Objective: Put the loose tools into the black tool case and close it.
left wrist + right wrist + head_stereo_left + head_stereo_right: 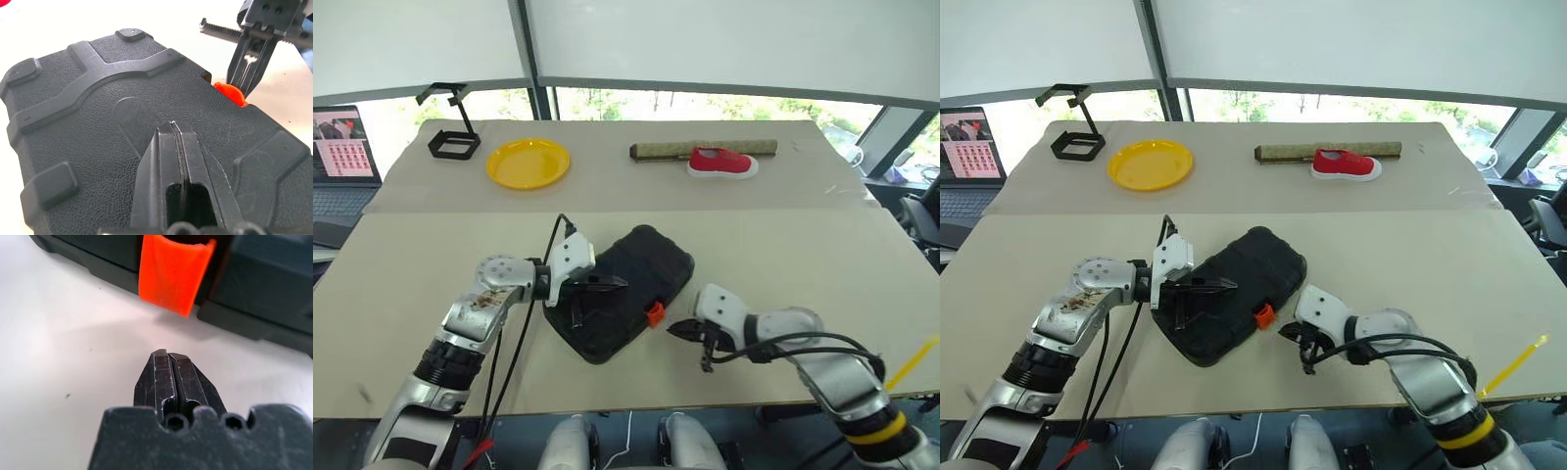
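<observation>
The black tool case (641, 262) lies shut on the near table, its lid down and its orange latch (655, 314) sticking out at the near right side. My left gripper (617, 283) is shut, with its tips over the textured lid (98, 122), seemingly resting on it. My right gripper (674, 330) is shut too, low over the table just right of the latch (173, 271), with a small gap between them. The left wrist view shows the right gripper's fingertips (247, 83) close by the latch (230, 92). The loose tools are out of view.
On the far table stand a yellow plate (528, 162), a black wire-frame stand (455, 137), a red shoe (722, 163) and a long brown bar (703, 149). A laptop (342, 157) sits at the far left. The table's front edge runs close below the case.
</observation>
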You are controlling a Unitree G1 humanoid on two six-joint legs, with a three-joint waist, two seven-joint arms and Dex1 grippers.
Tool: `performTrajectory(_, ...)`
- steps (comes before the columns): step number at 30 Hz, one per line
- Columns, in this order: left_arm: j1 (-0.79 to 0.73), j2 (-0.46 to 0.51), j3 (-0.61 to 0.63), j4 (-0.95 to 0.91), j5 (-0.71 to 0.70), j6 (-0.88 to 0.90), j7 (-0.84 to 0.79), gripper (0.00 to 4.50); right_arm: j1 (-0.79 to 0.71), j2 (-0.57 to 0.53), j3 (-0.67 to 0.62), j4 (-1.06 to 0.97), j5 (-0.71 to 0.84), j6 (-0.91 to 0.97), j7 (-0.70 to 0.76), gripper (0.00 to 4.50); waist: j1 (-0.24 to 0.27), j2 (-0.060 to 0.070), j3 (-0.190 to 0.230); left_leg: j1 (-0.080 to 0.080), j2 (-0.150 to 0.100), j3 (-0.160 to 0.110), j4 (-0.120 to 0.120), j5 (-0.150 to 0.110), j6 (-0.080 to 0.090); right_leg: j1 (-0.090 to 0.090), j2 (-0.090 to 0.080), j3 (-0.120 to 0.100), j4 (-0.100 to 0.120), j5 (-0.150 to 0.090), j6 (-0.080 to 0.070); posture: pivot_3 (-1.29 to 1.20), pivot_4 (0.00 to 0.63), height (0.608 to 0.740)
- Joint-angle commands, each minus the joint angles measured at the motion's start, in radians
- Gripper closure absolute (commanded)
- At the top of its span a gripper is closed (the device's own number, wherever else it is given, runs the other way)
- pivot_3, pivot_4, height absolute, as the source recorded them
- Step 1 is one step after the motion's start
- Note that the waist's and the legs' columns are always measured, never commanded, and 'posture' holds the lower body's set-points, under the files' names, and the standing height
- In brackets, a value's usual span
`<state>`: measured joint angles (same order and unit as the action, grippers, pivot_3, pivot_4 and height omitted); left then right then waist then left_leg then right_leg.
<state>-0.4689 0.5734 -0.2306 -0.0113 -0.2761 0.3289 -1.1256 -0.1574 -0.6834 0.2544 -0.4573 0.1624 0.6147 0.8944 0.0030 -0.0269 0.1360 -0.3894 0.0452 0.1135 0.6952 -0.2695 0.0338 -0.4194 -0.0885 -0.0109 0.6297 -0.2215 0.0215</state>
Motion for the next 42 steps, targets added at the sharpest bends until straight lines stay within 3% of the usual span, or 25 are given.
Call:
performTrajectory(1,0.030,0.004,-0.046,0.065,0.049,0.013,-0.003,4.50,-0.012,0.007,-0.025,-0.043,0.023,-0.022,-0.007,4.48,0.000,0.000,0.000,0.000,0.000,0.000,0.000,0.000,0.000,0.000,0.000,0.000,0.000,0.000,0.000,0.00,0.150,0.740)
performTrajectory(16,-0.010,0.015,-0.078,0.154,0.094,0.037,0.003,4.50,-0.127,0.111,0.037,0.065,0.002,-0.058,-0.053,4.48,-0.006,0.001,-0.001,0.001,0.002,0.000,0.000,0.000,0.000,0.000,0.003,0.000,0.000,0.000,-0.002,0.00,0.150,0.740)
performTrajectory(34,0.003,0.030,-0.152,0.172,0.165,0.078,-0.010,4.50,-0.191,0.220,0.024,0.075,0.024,-0.014,-0.086,4.48,-0.017,0.000,-0.001,0.003,0.006,-0.001,0.000,0.001,-0.001,-0.001,0.009,0.003,0.000,-0.001,-0.004,0.00,0.150,0.740)
performTrajectory(38,0.010,0.025,-0.143,0.170,0.162,0.072,-0.003,4.50,-0.186,0.226,0.024,0.083,0.018,-0.014,-0.086,4.48,-0.018,0.000,-0.001,0.004,0.006,-0.002,-0.001,0.001,-0.001,-0.001,0.011,0.006,0.000,-0.002,-0.007,0.00,0.150,0.740)
performTrajectory(42,0.040,0.019,-0.056,0.170,0.115,-0.026,0.016,4.50,-0.136,0.186,-0.029,0.049,0.054,-0.012,-0.059,4.48,-0.018,0.001,-0.002,0.006,0.006,-0.002,-0.001,0.001,-0.001,-0.001,0.012,0.008,0.001,-0.002,-0.007,0.00,0.150,0.740)
